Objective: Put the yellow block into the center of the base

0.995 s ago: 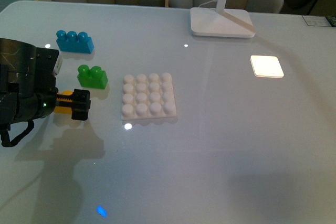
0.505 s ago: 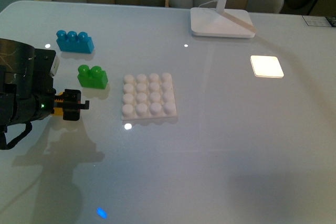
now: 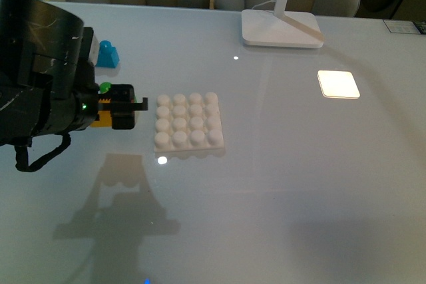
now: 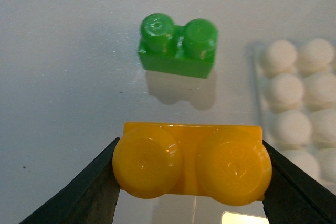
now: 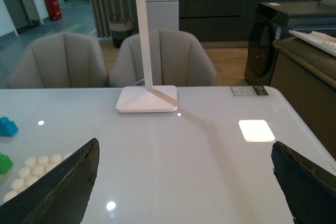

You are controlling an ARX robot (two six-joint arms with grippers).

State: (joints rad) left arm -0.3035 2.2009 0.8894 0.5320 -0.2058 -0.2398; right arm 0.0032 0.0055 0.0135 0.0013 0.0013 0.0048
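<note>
Yellow block (image 4: 191, 163) studs, left wrist view only

Your left arm (image 3: 40, 71) comes in from the left side of the front view, with its wrist pointing forward and to the right. Your left gripper (image 3: 126, 106) has its jaws closed on the two ends of the yellow block (image 4: 191, 163), studs up, with one dark finger (image 4: 84, 195) on each side. Your right gripper (image 5: 184, 182) is spread wide, with nothing between its fingers (image 5: 63, 182).
</note>
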